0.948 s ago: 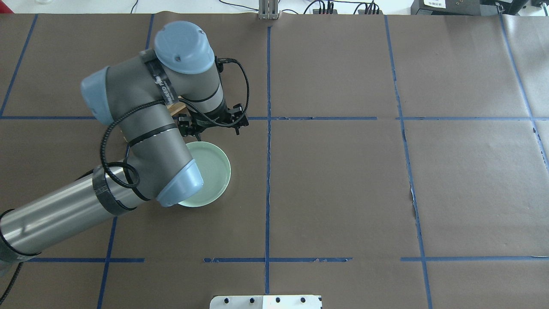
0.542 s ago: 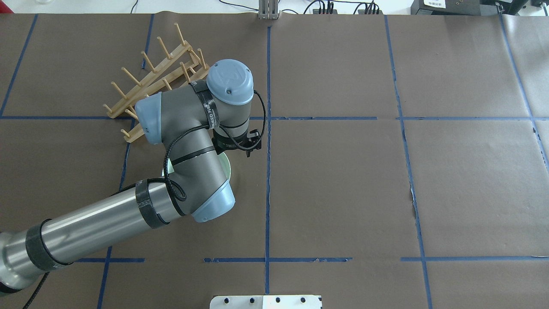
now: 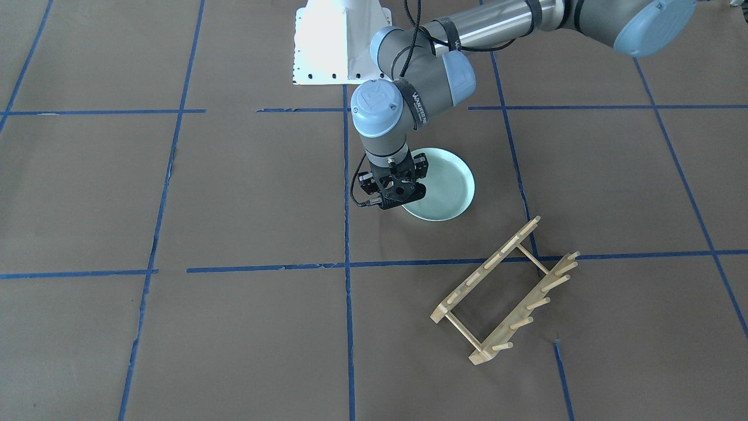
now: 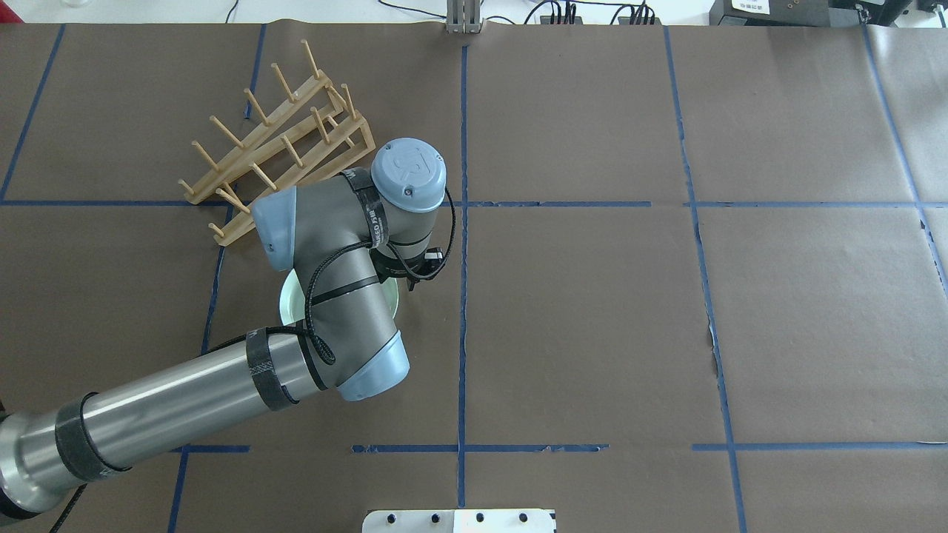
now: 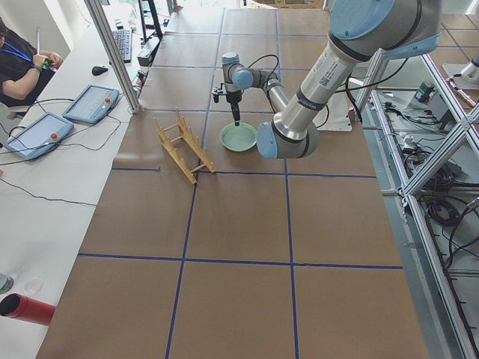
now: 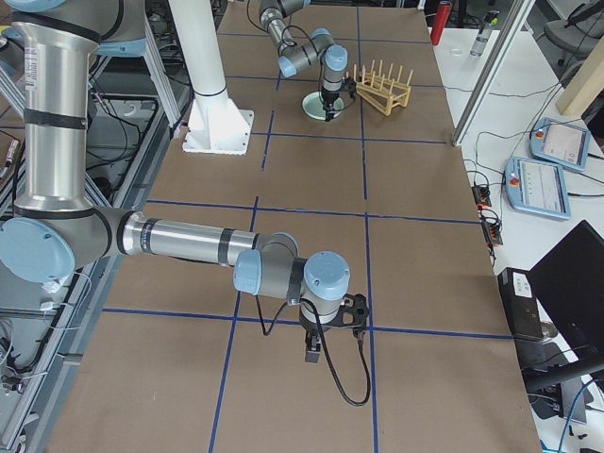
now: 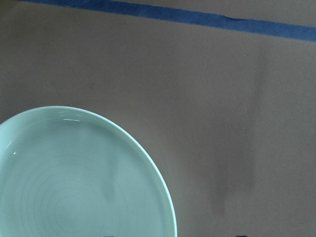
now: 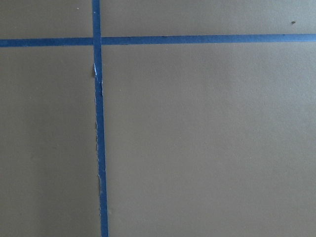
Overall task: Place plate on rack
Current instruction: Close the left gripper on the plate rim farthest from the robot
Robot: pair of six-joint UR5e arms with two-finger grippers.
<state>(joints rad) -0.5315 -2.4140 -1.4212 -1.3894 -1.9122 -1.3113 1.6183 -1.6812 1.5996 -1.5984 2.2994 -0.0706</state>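
The pale mint-green plate [image 3: 447, 184] lies flat on the brown table, also seen in the left wrist view [image 7: 74, 182] and as a sliver in the overhead view [image 4: 290, 305]. My left gripper [image 3: 397, 196] points straight down over the plate's rim on the side away from the rack; it looks open and holds nothing. The wooden rack [image 3: 487, 267] stands apart from the plate, at the far left of the overhead view [image 4: 255, 141]. My right gripper [image 6: 311, 354] hovers over bare table far from both; I cannot tell whether it is open or shut.
The white robot base plate [image 3: 336, 47] sits at the table's robot side. Blue tape lines [image 8: 98, 123] cross the brown paper. Off the table's far edge are tablets [image 5: 91, 102] and a seated person [image 5: 19, 63].
My left arm has swung from above the rack toward the middle of the table, uncovering the rack and now covering most of the plate in the overhead view. The plate and rack have not moved.
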